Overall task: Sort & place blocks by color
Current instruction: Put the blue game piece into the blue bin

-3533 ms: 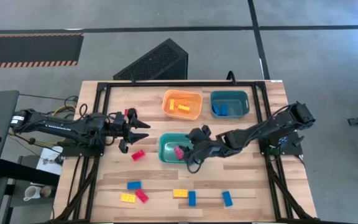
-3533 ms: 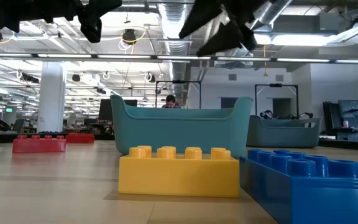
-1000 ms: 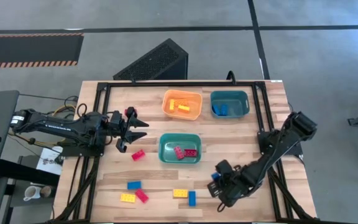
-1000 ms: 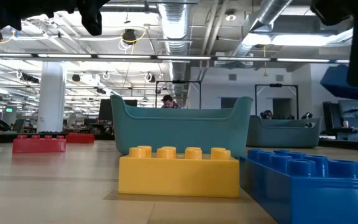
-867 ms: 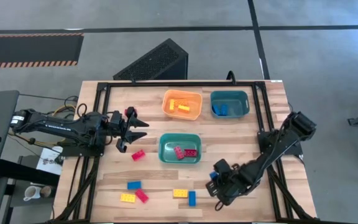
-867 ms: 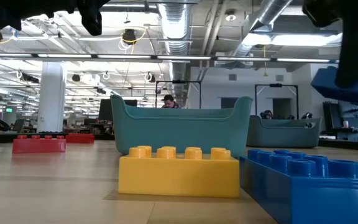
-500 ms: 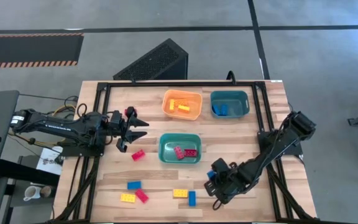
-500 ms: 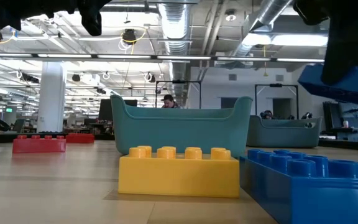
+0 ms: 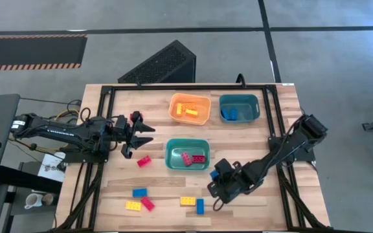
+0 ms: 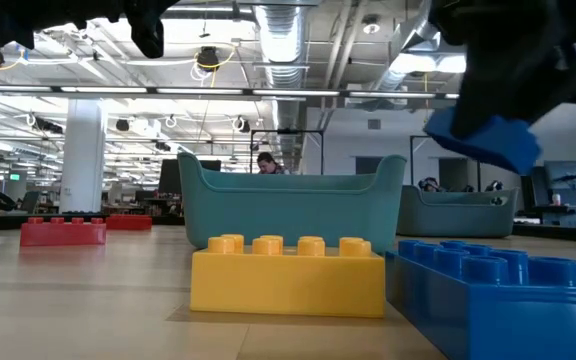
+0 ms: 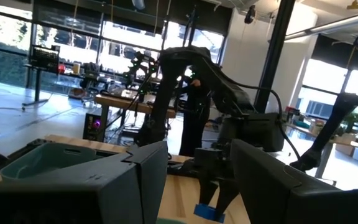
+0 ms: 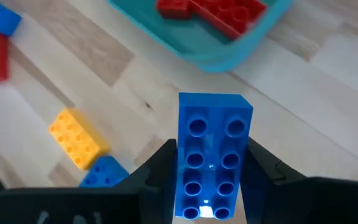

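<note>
My right gripper (image 9: 216, 185) is shut on a blue studded brick (image 12: 214, 155) above the table, just on the near right of the middle teal bin (image 9: 187, 155), which holds red bricks. The brick also shows in the low view (image 10: 483, 135). My left gripper (image 9: 149, 134) waits open and empty at the table's left. Loose bricks lie flat on the table near the front edge: red (image 9: 144, 161), blue (image 9: 139, 192), yellow (image 9: 133, 205), red (image 9: 148, 204), yellow (image 9: 188, 200), blue (image 9: 200, 206). My right gripper pinches the blue brick's two long sides (image 12: 182, 163) between its two fingers, toward one end of the brick. The fingers (image 12: 261, 174) lie along its sides, and the studded top faces the wrist camera. The brick is lifted clear of the table and tilted.
An orange bin (image 9: 190, 109) with yellow bricks and a teal bin (image 9: 239, 108) with blue bricks stand at the far side. A black frame (image 9: 173, 87) runs round the table. In the low view a yellow brick (image 10: 288, 275) and a blue brick (image 10: 498, 290) lie close by.
My right gripper has carried the blue brick toward the table's left and a little toward the far edge, nearer the middle teal bin. The brick has been lifted clear of the table.
</note>
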`<state>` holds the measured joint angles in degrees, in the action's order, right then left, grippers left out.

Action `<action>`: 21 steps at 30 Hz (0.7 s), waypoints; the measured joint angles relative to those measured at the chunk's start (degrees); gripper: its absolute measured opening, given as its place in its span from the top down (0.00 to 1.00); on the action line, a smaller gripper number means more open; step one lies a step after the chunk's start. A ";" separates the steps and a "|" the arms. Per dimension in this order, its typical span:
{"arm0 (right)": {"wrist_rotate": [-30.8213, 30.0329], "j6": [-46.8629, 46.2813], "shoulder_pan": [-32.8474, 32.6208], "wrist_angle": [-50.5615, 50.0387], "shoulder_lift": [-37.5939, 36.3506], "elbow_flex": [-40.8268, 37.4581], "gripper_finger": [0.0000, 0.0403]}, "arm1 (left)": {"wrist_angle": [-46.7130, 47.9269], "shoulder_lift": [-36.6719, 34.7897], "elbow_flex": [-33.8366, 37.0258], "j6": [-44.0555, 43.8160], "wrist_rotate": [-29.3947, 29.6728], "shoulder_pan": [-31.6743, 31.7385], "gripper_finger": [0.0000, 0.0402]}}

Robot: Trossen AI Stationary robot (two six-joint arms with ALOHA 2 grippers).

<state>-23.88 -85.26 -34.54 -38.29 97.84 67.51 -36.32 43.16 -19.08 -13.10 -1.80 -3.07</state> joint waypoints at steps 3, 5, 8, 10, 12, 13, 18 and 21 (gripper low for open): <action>0.61 2.56 0.95 2.89 0.00 0.02 0.68 | 0.36 -0.01 -0.01 0.15 -0.72 -0.02 0.60; 0.81 4.37 1.28 4.56 0.00 0.02 0.68 | 1.00 -0.02 -0.01 0.20 -0.76 0.00 0.60; 0.78 6.13 1.31 4.73 0.00 0.04 0.68 | 0.83 -0.02 -0.01 0.22 -0.70 0.00 0.60; 0.56 6.84 1.31 4.80 0.00 0.01 0.68 | 0.88 -0.02 -0.01 0.22 -0.40 0.00 0.60; 0.18 8.25 1.34 5.75 -0.36 -0.44 0.68 | 0.86 -0.02 -0.01 0.22 0.17 0.00 0.60; -0.14 8.87 1.47 5.76 -0.82 -0.74 0.68 | 0.88 -0.02 -0.01 0.22 0.49 -0.01 0.60; -0.46 11.21 3.92 5.29 -4.51 -3.53 0.68 | 0.92 -0.02 -0.01 0.41 0.96 0.00 0.60; -0.94 14.52 6.69 5.57 -8.85 -5.98 0.68 | 0.96 -0.02 -0.01 0.55 0.84 0.00 0.60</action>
<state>-24.82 -70.74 -27.85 -32.71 89.00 61.53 -35.36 43.13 -19.09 -12.55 -0.97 -3.07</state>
